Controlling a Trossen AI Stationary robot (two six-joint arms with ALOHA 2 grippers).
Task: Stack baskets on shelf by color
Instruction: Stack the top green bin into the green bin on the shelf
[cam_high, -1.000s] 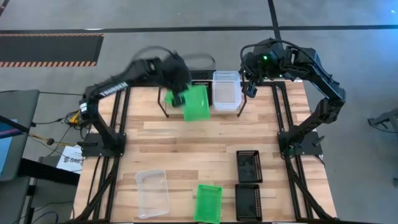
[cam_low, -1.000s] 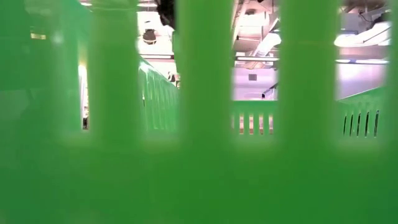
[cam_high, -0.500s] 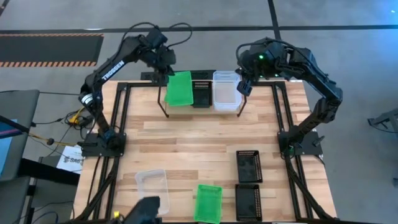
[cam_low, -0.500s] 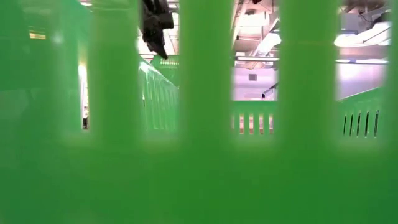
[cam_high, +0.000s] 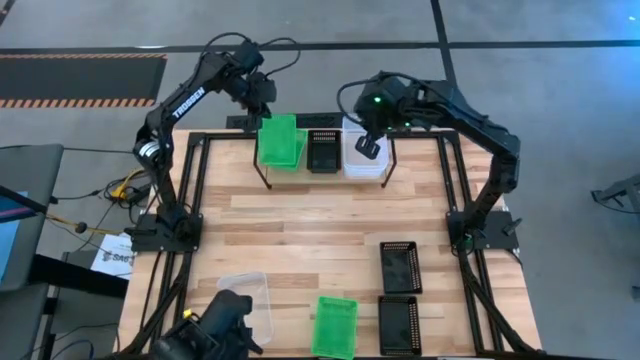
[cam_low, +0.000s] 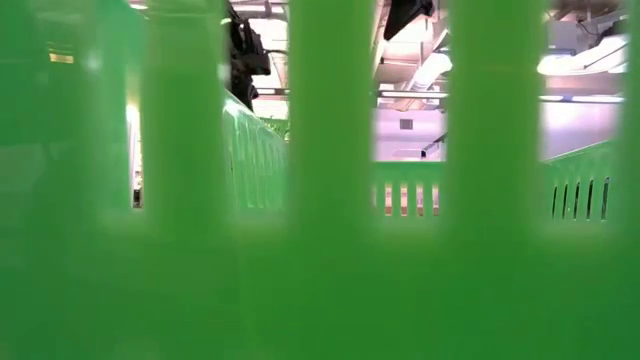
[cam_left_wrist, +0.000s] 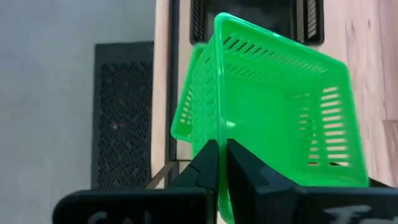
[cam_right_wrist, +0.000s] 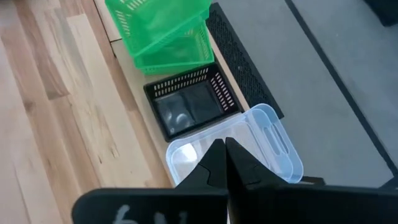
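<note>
A black floor mat (cam_left_wrist: 123, 115) lies beside the wooden table (cam_high: 300, 225)

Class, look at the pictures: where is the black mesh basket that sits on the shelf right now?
In the high view, the black mesh basket sits mid-shelf at the table's far edge, between the green basket and the clear basket.

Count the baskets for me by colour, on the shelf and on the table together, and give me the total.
green baskets: 3 (two at the shelf, one on the table)
black baskets: 3 (one on the shelf, two on the table)
clear baskets: 2 (one on the shelf, one on the table)
Total: 8
</note>
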